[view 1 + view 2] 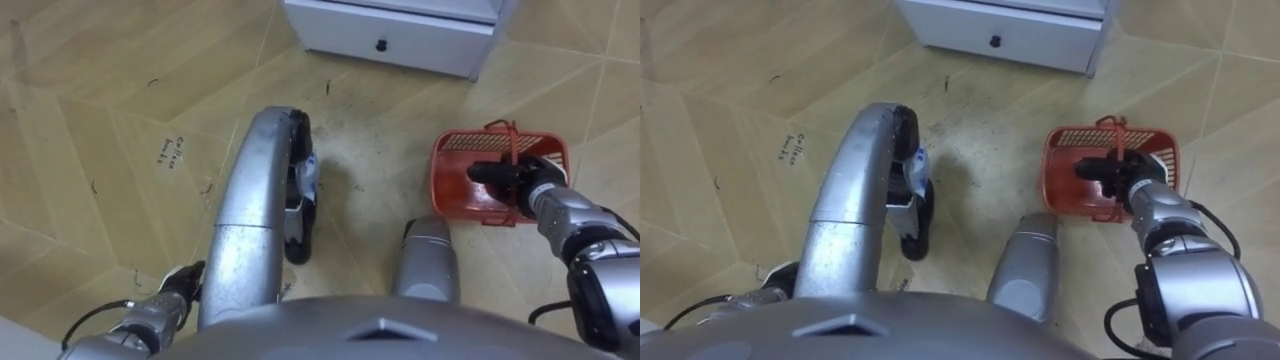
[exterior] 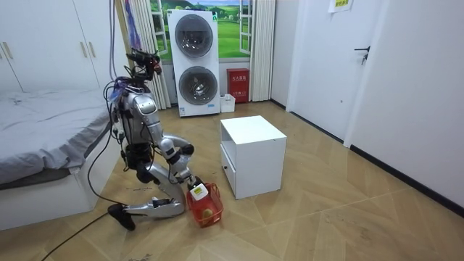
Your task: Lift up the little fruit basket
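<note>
The red plastic fruit basket (image 1: pixel 455 180) sits on the wooden floor to my right, in front of the white cabinet. Its thin red handle (image 1: pixel 510 140) stands up over the middle. My right hand (image 1: pixel 515 180) reaches over the basket with its dark fingers curled round the middle of that handle. In the room view the basket (image 2: pixel 205 205) looks tilted, with a yellowish fruit inside, and my right hand (image 2: pixel 190 181) is at its top. I kneel low on the floor beside it. My left hand (image 1: pixel 172 292) hangs low at my left side.
A white cabinet (image 1: pixel 400 35) with a drawer and a dark knob stands just beyond the basket. In the room view a bed (image 2: pixel 43 138) lies behind me on the room view's left. Stacked washing machines (image 2: pixel 196 61) stand at the back wall.
</note>
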Motion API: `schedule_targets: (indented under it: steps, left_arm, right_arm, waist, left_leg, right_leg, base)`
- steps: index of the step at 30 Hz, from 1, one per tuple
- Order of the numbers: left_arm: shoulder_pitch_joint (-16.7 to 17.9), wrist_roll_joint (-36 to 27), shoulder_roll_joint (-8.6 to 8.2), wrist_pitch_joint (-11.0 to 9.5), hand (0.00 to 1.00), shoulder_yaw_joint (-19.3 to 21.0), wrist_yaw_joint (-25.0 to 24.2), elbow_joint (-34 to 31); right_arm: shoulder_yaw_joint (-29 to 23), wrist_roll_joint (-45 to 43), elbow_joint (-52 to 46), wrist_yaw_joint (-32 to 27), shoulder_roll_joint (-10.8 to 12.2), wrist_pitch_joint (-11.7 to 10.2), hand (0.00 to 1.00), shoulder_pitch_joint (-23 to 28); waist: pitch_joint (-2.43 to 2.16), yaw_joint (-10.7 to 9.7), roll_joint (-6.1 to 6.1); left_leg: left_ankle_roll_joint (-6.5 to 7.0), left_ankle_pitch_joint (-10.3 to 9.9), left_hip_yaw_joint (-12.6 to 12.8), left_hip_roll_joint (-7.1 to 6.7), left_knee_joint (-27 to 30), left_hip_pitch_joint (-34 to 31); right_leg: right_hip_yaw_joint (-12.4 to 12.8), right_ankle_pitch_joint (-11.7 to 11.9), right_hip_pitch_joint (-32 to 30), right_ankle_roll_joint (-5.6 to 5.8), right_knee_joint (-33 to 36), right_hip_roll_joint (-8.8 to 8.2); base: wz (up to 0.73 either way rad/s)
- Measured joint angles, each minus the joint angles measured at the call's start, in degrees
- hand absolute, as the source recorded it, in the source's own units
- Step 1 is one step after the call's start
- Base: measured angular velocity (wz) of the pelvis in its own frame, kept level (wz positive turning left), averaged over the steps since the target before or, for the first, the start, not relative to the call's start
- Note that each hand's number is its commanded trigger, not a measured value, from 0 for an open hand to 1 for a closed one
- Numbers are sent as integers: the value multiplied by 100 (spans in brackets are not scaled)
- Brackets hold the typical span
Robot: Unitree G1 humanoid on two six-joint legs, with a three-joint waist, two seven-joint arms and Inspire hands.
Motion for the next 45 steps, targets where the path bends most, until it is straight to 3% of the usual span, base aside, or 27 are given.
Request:
schedule_targets:
  steps: [3,8,13,19,20,21,22,23,24,25,26,27,28,29,30,31,33,34,35,37,38,39,41,42,43,44,45]
  left_arm:
    - [-24,-2,1,1,0,155,26,1]
    - [-174,-1,7,-58,0,462,58,-2]
    - [-252,288,41,-56,0,686,101,-6]
    - [-271,307,52,32,0,1018,139,-103]
    - [-245,404,39,80,0,1052,165,-156]
    - [-187,461,25,130,0,1120,165,-233]
    - [-55,505,24,171,0,1142,161,-362]
    - [52,502,25,172,0,1177,158,-381]
    - [285,511,34,186,0,1290,146,-410]
    - [368,533,39,229,0,1320,144,-428]
    - [436,622,0,299,0,1345,143,-592]
    - [408,623,9,350,0,1385,198,-700]
    - [394,626,14,372,0,1451,230,-736]
    - [354,611,62,412,0,1558,363,-861]
    - [315,615,96,425,0,1558,558,-887]
    - [257,609,62,433,0,1555,699,-807]
    - [245,598,81,383,0,1520,828,-781]
    - [241,594,85,353,0,1489,851,-785]
    - [239,595,114,329,0,1487,915,-809]
    - [241,598,161,314,0,1568,1005,-886]
    - [251,603,146,297,0,1620,1057,-931]
    - [295,598,90,300,0,1661,1075,-1003]
    - [393,604,73,232,0,1687,1059,-1024]
    - [406,606,58,213,0,1683,1057,-1033]
    - [410,607,53,210,0,1683,1058,-1056]
    - [516,607,56,214,0,1735,1058,-1120]
    - [698,621,37,241,0,1807,1067,-1119]
  right_arm:
    - [26,-1,-122,-44,69,1,100,6]
    - [5,-82,-420,-55,96,8,100,5]
    - [-53,-302,-762,-57,78,112,100,5]
    - [-49,-276,-1151,-57,83,133,100,0]
    - [-47,-276,-1237,-62,102,143,100,-4]
    - [-41,-225,-1301,-61,128,191,100,-4]
    - [-3,-145,-1371,-62,140,256,100,-10]
    - [5,-117,-1435,-67,161,281,100,-8]
    - [-11,-62,-1558,-84,254,325,100,17]
    - [-41,22,-1668,-84,237,342,100,105]
    - [-186,215,-1895,-127,34,337,100,252]
    - [-307,222,-1968,-253,-53,358,100,278]
    - [-343,186,-1967,-282,-54,394,100,317]
    - [-362,7,-1970,-266,66,489,100,402]
    - [-357,-153,-1984,-255,197,490,100,525]
    - [-344,-179,-1986,-248,196,487,100,582]
    - [-345,-260,-2024,-273,187,451,100,576]
    - [-345,-269,-2065,-294,179,442,100,577]
    - [-343,-273,-2183,-333,157,430,100,579]
    - [-344,-307,-2419,-345,101,430,100,651]
    - [-342,-405,-2640,-353,73,443,100,788]
    - [-342,-458,-2779,-372,55,476,100,910]
    - [-271,-503,-2869,-345,80,521,100,931]
    - [-277,-503,-3030,-319,35,521,100,1056]
    - [-277,-503,-3087,-306,0,522,100,1116]
    - [-277,-545,-3247,-256,-29,610,100,1231]
    - [-285,-633,-3580,-150,-37,727,100,1433]
  waist:
    - [22,-17,-45]
    - [16,-62,-71]
    - [-19,-172,-208]
    - [-55,-109,-273]
    - [-55,-79,-272]
    - [-62,-51,-258]
    - [-70,18,-245]
    - [-60,46,-245]
    - [-20,83,-215]
    - [-61,-29,-367]
    - [-225,-181,-346]
    - [-224,-141,-358]
    - [-221,-69,-343]
    - [-210,111,-317]
    - [-205,252,-229]
    - [-198,318,-38]
    - [-186,304,108]
    - [-182,285,121]
    - [-179,257,130]
    - [-172,225,119]
    - [-163,171,89]
    - [-174,118,106]
    - [-96,-12,-17]
    - [-93,-91,-43]
    - [-121,-90,-22]
    - [-124,-9,-146]
    - [-170,31,-206]
  left_leg:
    - [29,-16,-63,-48,53,94]
    - [102,-59,-174,-153,154,148]
    - [226,-144,-184,-282,142,303]
    - [303,-153,-316,-262,-262,648]
    - [321,-143,-378,-235,-481,832]
    - [386,-109,-407,-105,-764,1094]
    - [527,47,-413,74,-1029,1362]
    - [631,234,-411,167,-1068,1489]
    - [741,595,-293,163,-1167,1595]
    - [758,527,-130,-58,-1619,1657]
    - [928,462,327,-330,-2677,1824]
    - [1085,421,384,-245,-2965,2074]
    - [1098,414,372,-199,-3168,2231]
    - [1060,440,327,-41,-3708,2685]
    - [992,548,265,100,-4309,3257]
    - [912,678,60,138,-4858,3799]
    - [831,972,-66,160,-5771,4547]
    - [801,1064,-89,160,-6032,4760]
    - [760,1191,-177,160,-6438,5108]
    - [702,1237,-484,102,-6787,5457]
    - [687,1239,-520,110,-6807,5595]
    - [563,1298,-501,175,-6843,5721]
    - [315,1438,-305,284,-6886,5694]
    - [350,1500,-275,256,-7330,5533]
    - [378,1656,-270,243,-7592,5429]
    - [492,2274,-149,254,-7864,5305]
    - [532,2341,-60,255,-7983,5519]
  right_leg:
    - [-36,0,169,0,-46,22]
    - [-204,1,410,0,-119,28]
    - [-350,1,697,0,-361,-10]
    - [-288,-2,841,1,-1287,331]
    - [-274,-1,909,2,-1683,414]
    - [-275,-1,1035,2,-2253,518]
    - [-282,2,1210,1,-2958,585]
    - [-286,5,1367,3,-3349,598]
    - [-298,24,1840,43,-4177,622]
    - [-311,72,2012,129,-4534,516]
    - [-294,355,2207,245,-5014,480]
    - [-329,1037,2127,148,-5210,492]
    - [-326,1511,2009,84,-5291,529]
    - [-311,1840,1708,-4,-5334,646]
    - [-414,1712,1393,-31,-5283,772]
    - [-603,1565,1151,-39,-5492,846]
    - [-859,1504,849,-73,-6304,854]
    - [-952,1508,769,-83,-6658,855]
    - [-1102,1514,646,-92,-7437,894]
    - [-1245,1575,616,-169,-8708,1030]
    - [-1247,2003,660,-296,-9269,1189]
    - [-1343,2052,895,-363,-9402,1146]
    - [-1343,2108,1353,-454,-9839,1239]
    - [-1178,2117,1546,-460,-10072,1297]
    - [-1160,2114,1604,-456,-10146,1310]
    - [-1123,2102,1675,-434,-10202,1300]
    - [-1213,2151,1891,-358,-10445,1268]
  base:
    - [-2]
    - [8]
    - [12]
    - [-11]
    - [-44]
    - [-75]
    - [-80]
    - [-101]
    - [-56]
    - [0]
    - [41]
    - [23]
    - [-55]
    - [-103]
    - [-134]
    - [-107]
    - [-74]
    - [-64]
    - [-50]
    - [-25]
    - [18]
    - [21]
    - [38]
    - [58]
    - [39]
    - [5]
    - [0]
